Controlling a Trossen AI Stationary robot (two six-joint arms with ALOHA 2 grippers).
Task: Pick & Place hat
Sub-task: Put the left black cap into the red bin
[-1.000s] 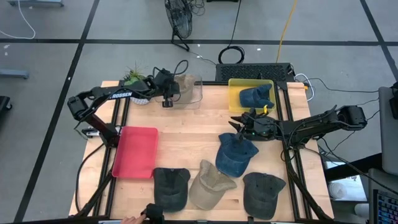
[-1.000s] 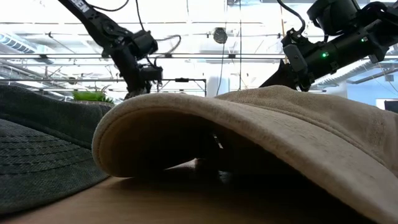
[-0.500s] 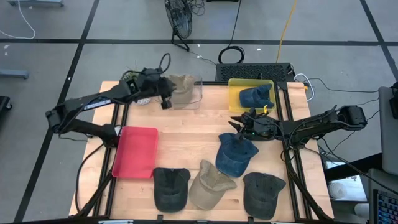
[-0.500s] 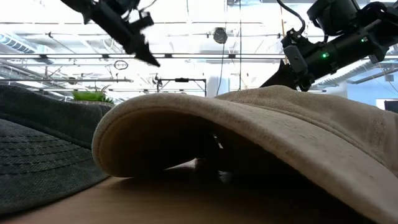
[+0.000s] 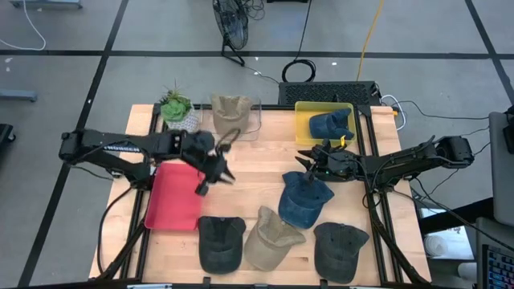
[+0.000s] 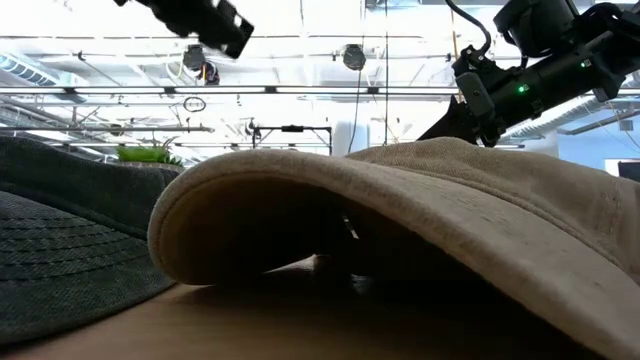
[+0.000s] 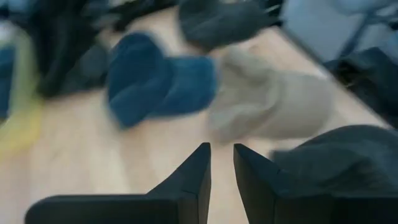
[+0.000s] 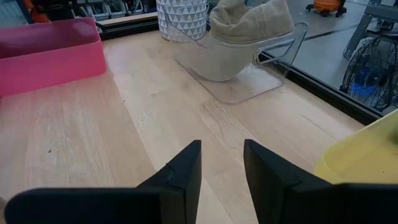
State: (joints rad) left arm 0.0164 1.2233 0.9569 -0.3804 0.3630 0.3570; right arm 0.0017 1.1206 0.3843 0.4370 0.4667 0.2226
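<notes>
Wooden tabletop (image 5: pixel 241 168) carries several hats. A beige hat (image 5: pixel 231 110) lies in the clear bin (image 5: pixel 254 122) at the far edge, beside a potted plant (image 5: pixel 177 107), and a blue hat (image 5: pixel 331 124) lies in the yellow bin (image 5: pixel 305 112). Loose on the wood are a denim blue hat (image 5: pixel 303 201), a tan hat (image 5: pixel 271 238) and two dark hats (image 5: pixel 221 242) (image 5: pixel 339 249) along the near edge. A red tray (image 5: pixel 173 197) lies on the left side.

The left pincer (image 5: pixel 210 171) hangs over the bare wood to the right of the red tray, its two fingers (image 7: pixel 193 180) parted by only a narrow gap with nothing between them. The right pincer (image 5: pixel 309 163) rests just beyond the denim blue hat, its fingers (image 8: pixel 180 174) slightly spread and pinching nothing.
</notes>
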